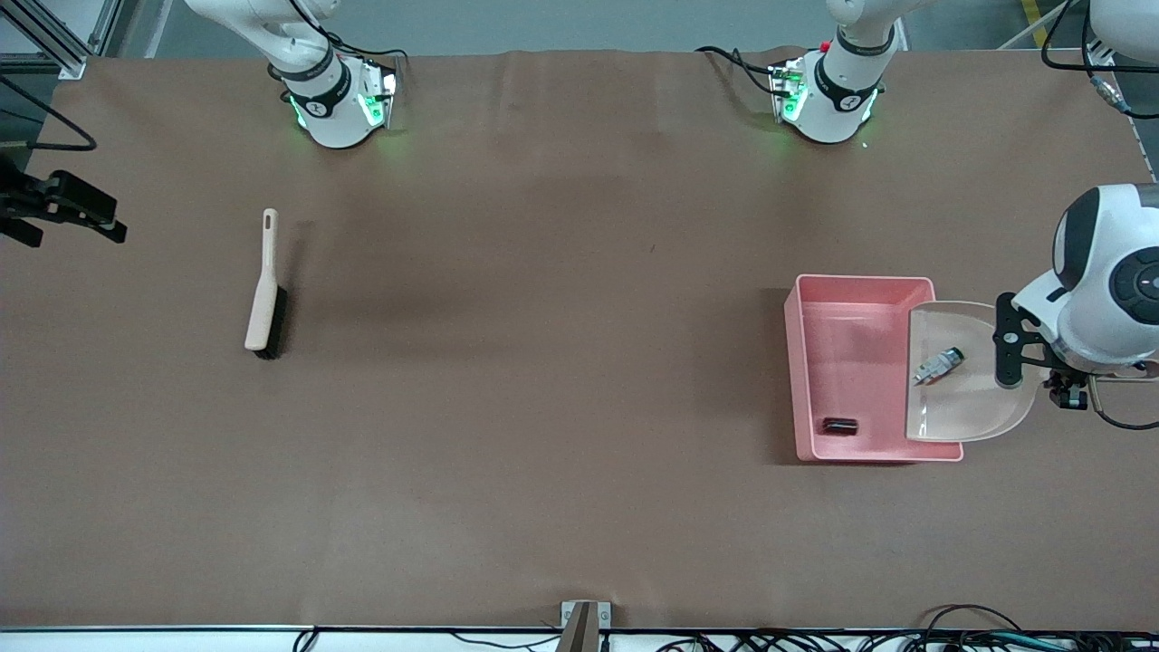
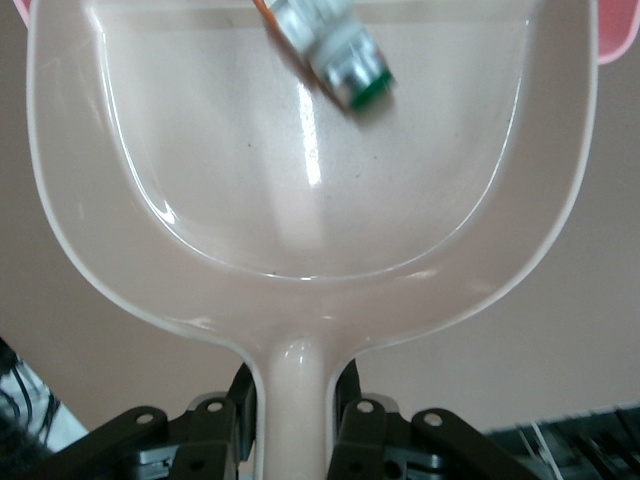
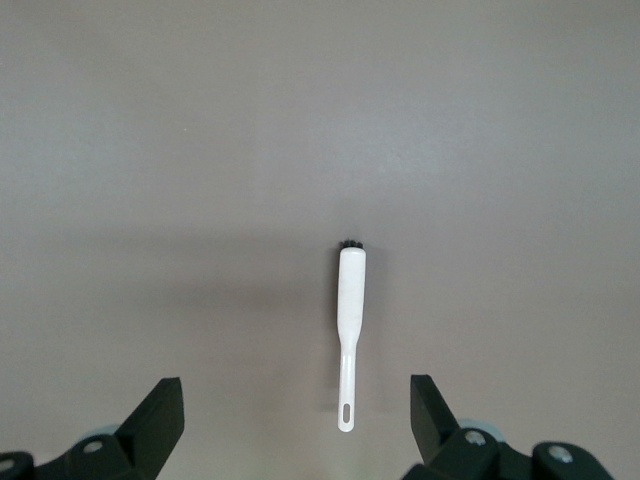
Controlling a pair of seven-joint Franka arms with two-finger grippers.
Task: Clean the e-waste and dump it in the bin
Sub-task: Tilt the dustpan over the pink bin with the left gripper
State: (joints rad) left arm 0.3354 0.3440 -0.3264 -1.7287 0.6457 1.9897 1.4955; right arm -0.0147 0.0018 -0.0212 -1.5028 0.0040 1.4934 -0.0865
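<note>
the left claw (image 2: 295, 425) was clamped on the handle of the dustpan (image 1: 973, 398), held tilted over the pink bin (image 1: 806, 380) at the left arm's end of the desk (image 1: 543, 362). the white-grey part with the orange band (image 1: 939, 365) lay in the pan near its lip; the small black block (image 1: 839, 426) sat in the bin. both looked light, hard and smooth, likely to slide off glossy plastic, so tipping suited them. the right claw (image 3: 295, 420), jaws apart, hung high over the brush (image 1: 266, 285), that arm waiting. no writing could be read.
</note>
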